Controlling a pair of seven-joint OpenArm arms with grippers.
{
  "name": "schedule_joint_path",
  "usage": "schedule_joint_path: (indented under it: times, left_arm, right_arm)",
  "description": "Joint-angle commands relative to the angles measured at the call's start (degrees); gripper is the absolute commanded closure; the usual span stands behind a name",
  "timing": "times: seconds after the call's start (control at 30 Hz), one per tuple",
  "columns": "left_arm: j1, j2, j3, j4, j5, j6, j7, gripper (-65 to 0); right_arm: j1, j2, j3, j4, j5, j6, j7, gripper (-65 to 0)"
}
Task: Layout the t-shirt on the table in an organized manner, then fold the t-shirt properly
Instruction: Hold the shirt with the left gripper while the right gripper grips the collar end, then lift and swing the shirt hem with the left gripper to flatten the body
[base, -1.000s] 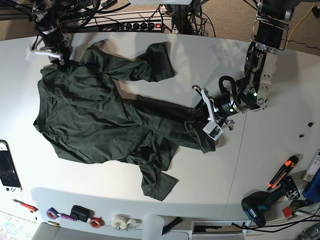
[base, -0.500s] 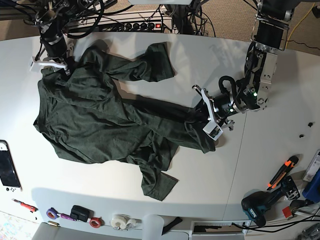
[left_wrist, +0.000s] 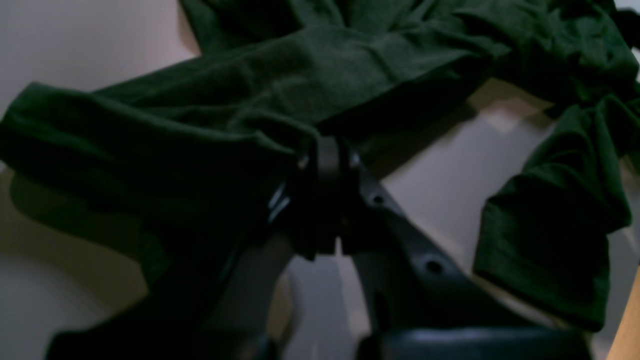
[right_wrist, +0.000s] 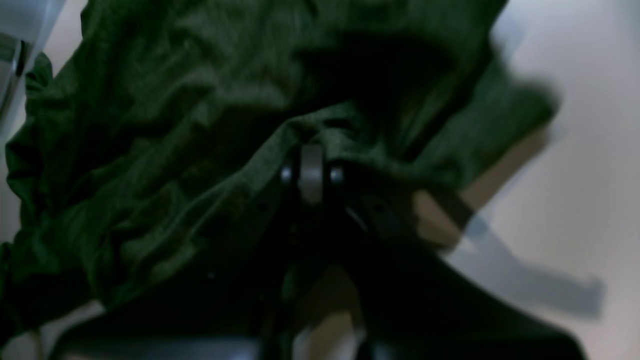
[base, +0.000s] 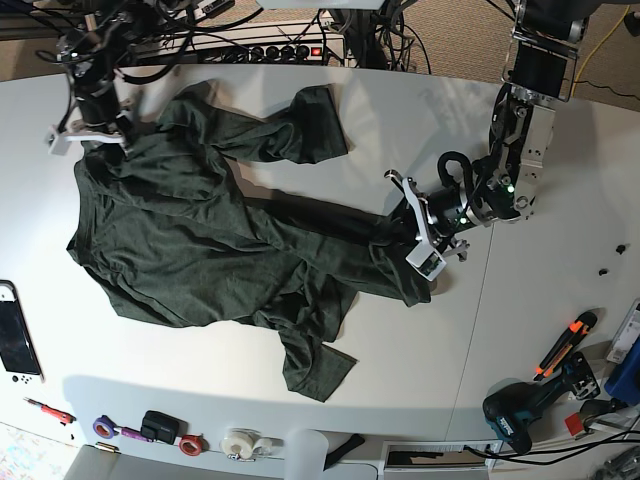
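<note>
At about ten o'clock on the wide white smooth table (base: 560, 330), the right gripper (base: 92, 135) is closed on an edge of the crumpled dark forest-green knit t-shirt (base: 190, 240), which sprawls across toward three o'clock, where the left gripper (base: 412, 238) pinches its other edge shut.

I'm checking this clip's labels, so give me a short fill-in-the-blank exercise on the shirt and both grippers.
1. The t-shirt lying on the table is dark ____.
2. The left gripper is shut on the ____.
3. The right gripper pinches the shirt near the table's ____ edge in the base view.
4. The shirt lies ____, not folded.

Missing words: green; t-shirt; far; crumpled
</note>
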Motion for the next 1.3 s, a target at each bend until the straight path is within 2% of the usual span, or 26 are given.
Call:
schedule_joint_path:
  times: [0.0, 0.1, 0.47, 0.63, 0.73, 0.83, 0.93, 1.03, 1.13, 1.27]
  left_arm:
    - [-1.3, -1.2, -0.4, 0.9, -1.9, -0.4, -2.1, 0.0]
    - [-1.4, -3.8, -0.4, 0.9, -3.9, -0.4, -4.5, 0.0]
    - [-1.4, -8.9, -0.4, 1.0, -3.3, -0.3, -3.4, 0.0]
    - [-1.6, -9.2, -0.4, 1.0, 1.8, 3.3, -3.5, 0.0]
    - [-2.2, -9.8, -0.4, 1.0, 4.4, 5.6, -4.2, 0.0]
    - [-3.6, -10.5, -0.4, 1.3, 4.3, 8.0, -4.5, 0.0]
    - [-6.3, -10.4, -0.4, 2.2, 3.2, 9.2, -4.9, 0.0]
    - [-9.3, -10.4, -0.4, 2.8, 0.7, 9.2, -7.2, 0.0]
    - [-12.4, -10.4, -0.4, 2.9, 0.3, 9.3, -8.0, 0.0]
    - [-16.6, -10.4, -0.4, 2.8, 0.3, 9.3, -8.0, 0.0]
  right_arm:
    - [0.3, 1.6, 0.1, 1.0, 1.0, 0.7, 1.0, 0.0]
    - [0.3, 4.3, 0.1, 1.0, 1.0, 0.7, 0.6, 0.0]
    - [0.5, 12.5, 0.1, 1.0, -4.5, 0.6, 0.7, 0.0]
    - [0.5, 14.8, 0.1, 1.0, -5.0, 0.5, 0.6, 0.0]
    - [0.5, 15.1, 0.1, 1.0, -5.0, 0.4, 0.6, 0.0]
    - [0.5, 15.1, 0.1, 1.0, -4.7, 0.4, 0.6, 0.0]
    - [0.5, 15.1, 0.1, 1.0, 0.2, 0.5, 0.6, 0.0]
    - [1.7, 15.1, 0.1, 1.3, 6.2, 3.6, 0.4, 0.0]
    - [5.0, 15.0, 0.1, 1.5, 7.6, 6.2, 0.2, 0.0]
    - [10.4, 15.0, 0.1, 1.5, 7.7, 6.9, 0.3, 0.0]
